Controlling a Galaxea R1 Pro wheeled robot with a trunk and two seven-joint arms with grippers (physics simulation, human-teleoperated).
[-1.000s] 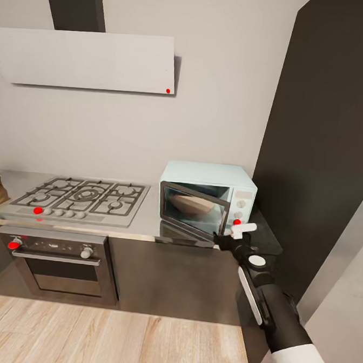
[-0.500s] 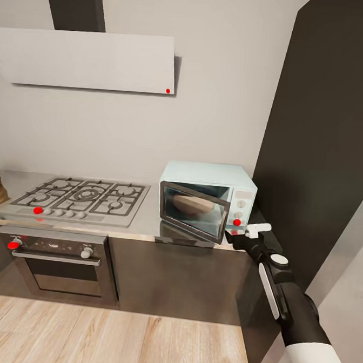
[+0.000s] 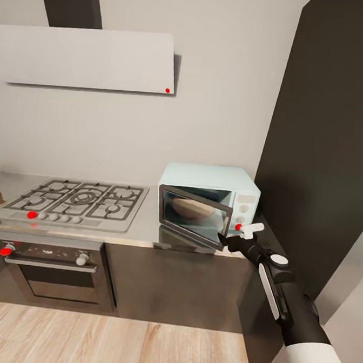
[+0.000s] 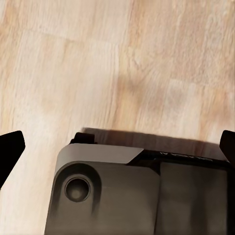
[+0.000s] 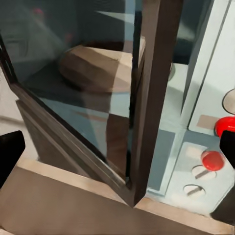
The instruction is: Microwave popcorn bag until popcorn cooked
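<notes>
1. Head view: popcorn bag (image 3: 192,208) sits inside the microwave (image 3: 208,200), door (image 3: 194,217) ajar with its free edge swung towards the right gripper (image 3: 236,239). That gripper's jaws are apart.
2. Left wrist view: left gripper's fingertips (image 4: 11,149) spread wide over wood floor (image 4: 122,68).
3. Right wrist view: door edge (image 5: 149,98) stands dead ahead, bag (image 5: 98,68) behind the glass.

Close on the microwave (image 5: 205,73) — its dark glass door (image 5: 98,98) ajar, the tan popcorn bag (image 5: 98,66) inside, red button (image 5: 213,159) on the control panel.
</notes>
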